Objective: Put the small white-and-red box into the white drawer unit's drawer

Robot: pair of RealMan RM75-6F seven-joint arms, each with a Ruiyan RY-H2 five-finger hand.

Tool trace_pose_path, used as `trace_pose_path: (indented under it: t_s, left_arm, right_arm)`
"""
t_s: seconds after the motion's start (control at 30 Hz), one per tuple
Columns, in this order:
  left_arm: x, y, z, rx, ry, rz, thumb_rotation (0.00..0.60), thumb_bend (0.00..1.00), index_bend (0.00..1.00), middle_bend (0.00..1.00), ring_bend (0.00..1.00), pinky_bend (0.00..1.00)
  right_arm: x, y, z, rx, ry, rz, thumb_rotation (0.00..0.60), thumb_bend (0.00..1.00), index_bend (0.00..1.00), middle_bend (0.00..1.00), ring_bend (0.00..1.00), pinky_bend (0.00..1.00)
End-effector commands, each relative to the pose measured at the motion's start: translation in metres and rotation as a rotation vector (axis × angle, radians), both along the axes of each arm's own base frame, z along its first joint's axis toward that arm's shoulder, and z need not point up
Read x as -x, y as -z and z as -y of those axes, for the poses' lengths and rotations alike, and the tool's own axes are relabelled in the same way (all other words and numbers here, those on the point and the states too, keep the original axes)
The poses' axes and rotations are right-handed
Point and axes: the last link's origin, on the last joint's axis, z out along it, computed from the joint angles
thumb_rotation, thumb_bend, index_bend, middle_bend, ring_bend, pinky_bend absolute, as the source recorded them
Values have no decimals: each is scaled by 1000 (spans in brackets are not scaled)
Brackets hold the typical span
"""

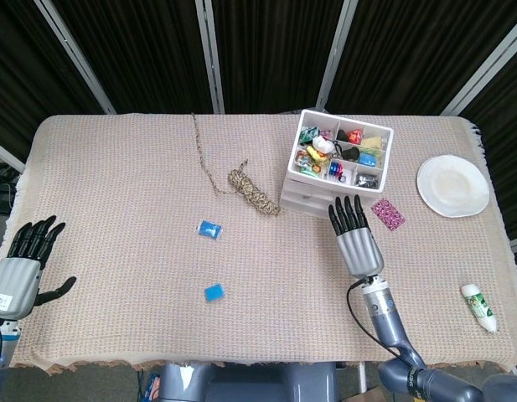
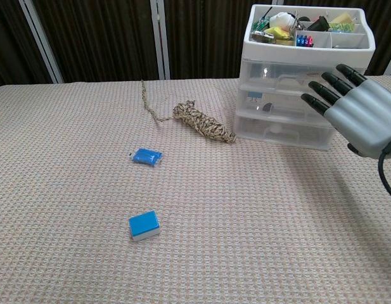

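Progress looks close to its end, by my reading; the white drawer unit (image 1: 325,194) stands in the upper right of the head view, and in the chest view its drawer fronts sit flush, none pulled out; my right hand (image 1: 354,236) is laid flat with fingers straight and held close together, fingertips (image 2: 317,95) right at the front of the drawers, holding nothing; whether they press the plastic or stop just short I cannot tell from either view.

The small white-and-red box is nowhere on the cloth that I can find; through the clear drawer fronts I can make out only faint small shapes, too vague to name; so I judge it is probably inside already, but the pictures do not prove it; if so, what is left is little more than making sure the drawer is seated and drawing my hand away.

My left hand (image 1: 23,261) rests at the lower left edge of the head view, well apart from everything, fingers extended and empty.

Elsewhere on the table (image 1: 124,251): a coiled rope (image 1: 251,191) just left of the unit; two blue blocks (image 1: 210,228) toward the centre; a pink packet (image 1: 389,213) beside my right hand; a white plate (image 1: 452,186) at the right; a small bottle (image 1: 478,307) at the lower right.
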Motion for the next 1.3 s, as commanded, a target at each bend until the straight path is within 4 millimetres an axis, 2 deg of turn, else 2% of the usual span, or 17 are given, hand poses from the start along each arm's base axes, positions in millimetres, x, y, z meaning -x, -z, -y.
trace_pose_path:
  t_s: [0.03, 0.33, 0.57, 0.7, 0.83, 1.0, 1.13, 1.3]
  left_arm:
    - [0, 0, 0, 0, -1, -1, 600, 240, 37, 0, 0, 0]
    - [0, 0, 0, 0, -1, 0, 600, 241, 36, 0, 0, 0]
    - [0, 1, 0, 4, -1, -2, 600, 241, 36, 0, 0, 0]
    - [0, 0, 1, 2, -1, -2, 600, 240, 40, 0, 0, 0]
    - [0, 0, 1, 4, 0, -9, 600, 240, 46, 0, 0, 0]
    - [1, 0, 1, 7, -2, -24, 600, 241, 47, 0, 0, 0]
    - [2, 1, 2, 10, 2, -39, 600, 240, 47, 0, 0, 0]
    - [5, 1, 2, 20, -5, -84, 600, 243, 48, 0, 0, 0]
  right_arm:
    - [-1, 1, 1, 2, 10, 5, 600, 158, 47, 0, 0, 0]
    - [-2, 1, -2, 2, 28, 31, 600, 158, 47, 0, 0, 0]
    - [-14, -9, -30, -60, -16, 180, 600, 158, 47, 0, 0, 0]
    - [-18, -26, -45, -96, -17, 301, 600, 152, 47, 0, 0, 0]
    - [-16, -48, -59, -143, 26, 473, 600, 94, 41, 0, 0, 0]
    - [2, -91, -78, -219, 147, 674, 600, 30, 29, 0, 0, 0]
    - [15, -113, -90, -213, 183, 727, 600, 11, 24, 0, 0, 0]
    - [37, -139, -109, -194, 178, 715, 600, 8, 23, 0, 0, 0]
